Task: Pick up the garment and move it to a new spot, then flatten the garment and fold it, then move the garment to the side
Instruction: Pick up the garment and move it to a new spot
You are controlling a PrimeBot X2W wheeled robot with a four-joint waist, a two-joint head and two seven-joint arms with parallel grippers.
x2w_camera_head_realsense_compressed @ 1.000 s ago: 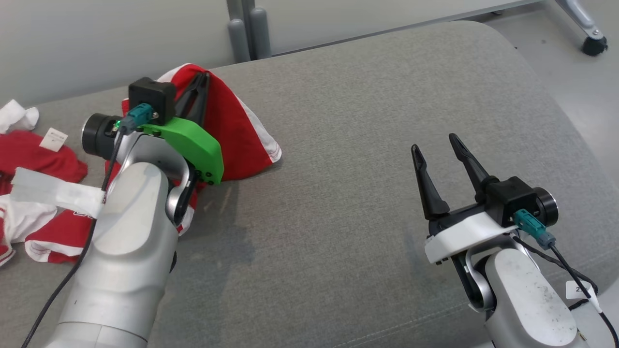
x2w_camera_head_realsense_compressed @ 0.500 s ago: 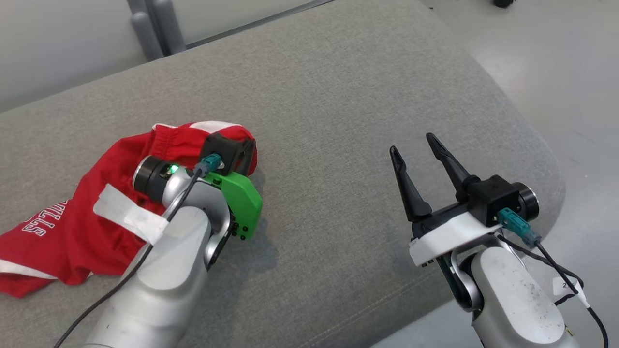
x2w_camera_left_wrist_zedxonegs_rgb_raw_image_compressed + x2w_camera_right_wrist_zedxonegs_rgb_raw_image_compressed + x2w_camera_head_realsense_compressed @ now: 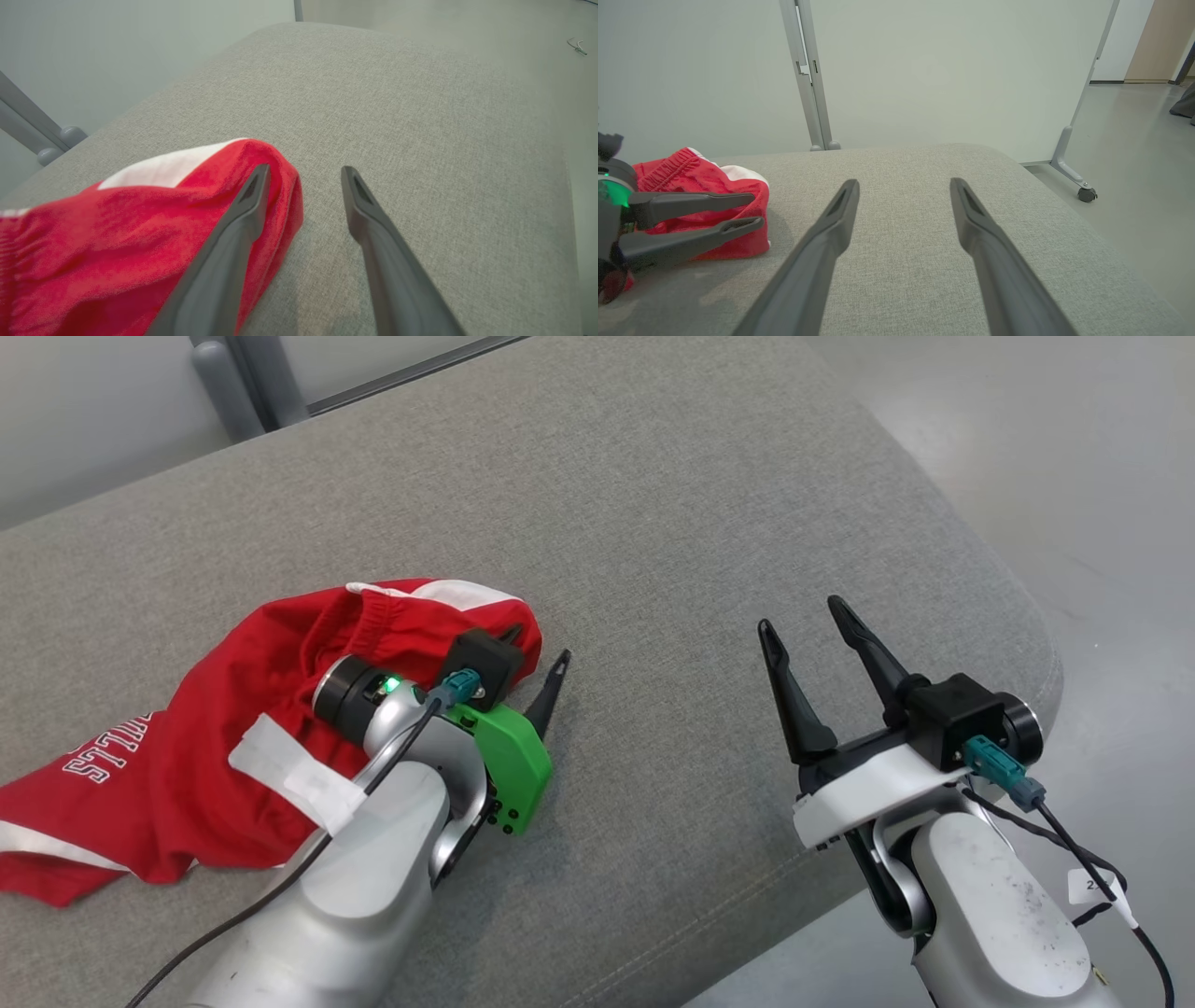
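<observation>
The garment (image 3: pixel 205 747) is a red pair of shorts with white trim and white lettering, lying crumpled on the grey cushion (image 3: pixel 653 523) at the left. My left gripper (image 3: pixel 537 646), on its green mount, is open at the garment's right end. One finger lies over the red cloth (image 3: pixel 140 224) and the other over bare cushion, as the left wrist view (image 3: pixel 304 169) shows. Nothing is pinched between the jaws. My right gripper (image 3: pixel 800 616) stands open and empty over the cushion's right part. From the right wrist (image 3: pixel 903 182), the left gripper (image 3: pixel 756 208) and garment (image 3: pixel 691 172) sit at the far left.
The cushion's rounded right edge (image 3: pixel 1036 653) drops to a pale floor (image 3: pixel 1102 476). Behind the cushion stands a pale partition with grey posts (image 3: pixel 810 93) and a wheeled foot (image 3: pixel 1085 193).
The head camera has swung right. My left gripper brought the garment down and rightwards onto the cushion, then opened and let it go. The right gripper has shifted sideways and slightly down, still open.
</observation>
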